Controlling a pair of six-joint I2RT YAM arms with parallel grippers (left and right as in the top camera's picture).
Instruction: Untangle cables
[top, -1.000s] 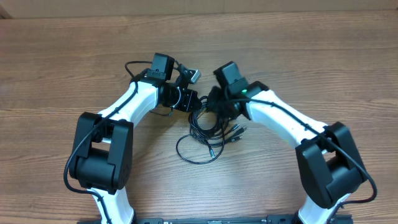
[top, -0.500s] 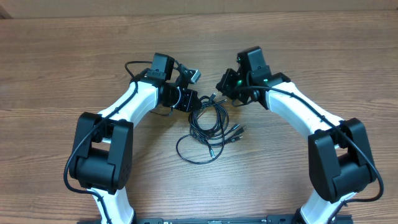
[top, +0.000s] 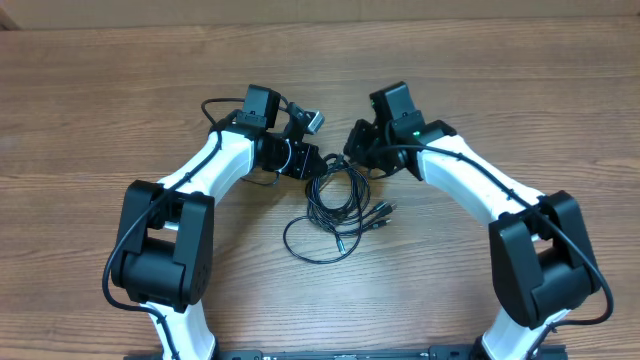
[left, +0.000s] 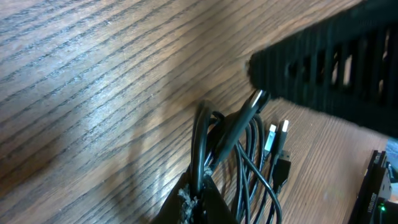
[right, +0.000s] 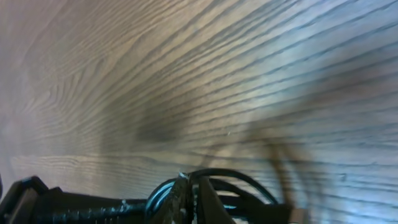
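Note:
A tangle of thin black cables (top: 336, 196) lies on the wooden table between my two arms, with a loose loop (top: 318, 246) toward the front and plugs (top: 378, 213) at its right. My left gripper (top: 312, 163) is at the bundle's upper left, shut on a black cable (left: 200, 155); its jaws (left: 198, 202) show at the bottom of the left wrist view. My right gripper (top: 356, 150) is at the bundle's upper right. Its jaws (right: 191, 194) are closed on a black cable strand (right: 233, 177). USB plugs (left: 277, 134) lie beside the bundle.
The wooden table (top: 520, 90) stretches out on all sides. The right arm's black gripper body (left: 329, 68) fills the upper right of the left wrist view, just above a plug end. The left arm (right: 56, 205) shows dark at the right wrist view's lower left.
My right gripper lifted off the bundle and swung up and right, then came back a little to the left. The cable top spread slightly. My left arm stayed still.

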